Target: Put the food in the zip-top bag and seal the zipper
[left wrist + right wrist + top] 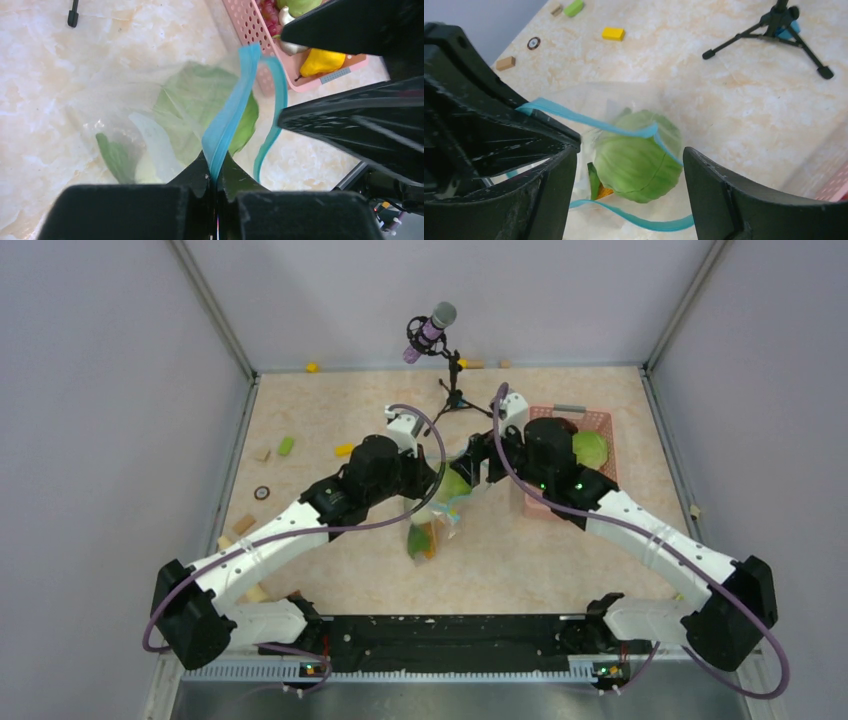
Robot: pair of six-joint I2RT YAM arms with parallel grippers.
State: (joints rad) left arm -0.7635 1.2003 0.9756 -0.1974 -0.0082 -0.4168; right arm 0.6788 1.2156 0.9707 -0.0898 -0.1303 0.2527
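Left claw (216, 175) is pinched shut on one end of the zipper (235, 100). In its wrist view the strip runs off toward 1 o'clock, at the right claw (629, 150), which is wide open astride the mouth and holds nothing. Bag (432, 530) sits at table centre, mouth gaping, cabbage (636, 167) inside. Basket (600, 425) at 3 o'clock holds yellow fruit (320, 60), so you'd be sealing too early.

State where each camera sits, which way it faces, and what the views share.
Top external: above and behind the robot, looking down at the table; both arms show.
Left wrist: looks past the left end effector, shut on the zipper.
Right wrist: looks down through the open right end effector at the cabbage.
Both wrist views share cabbage and zipper.
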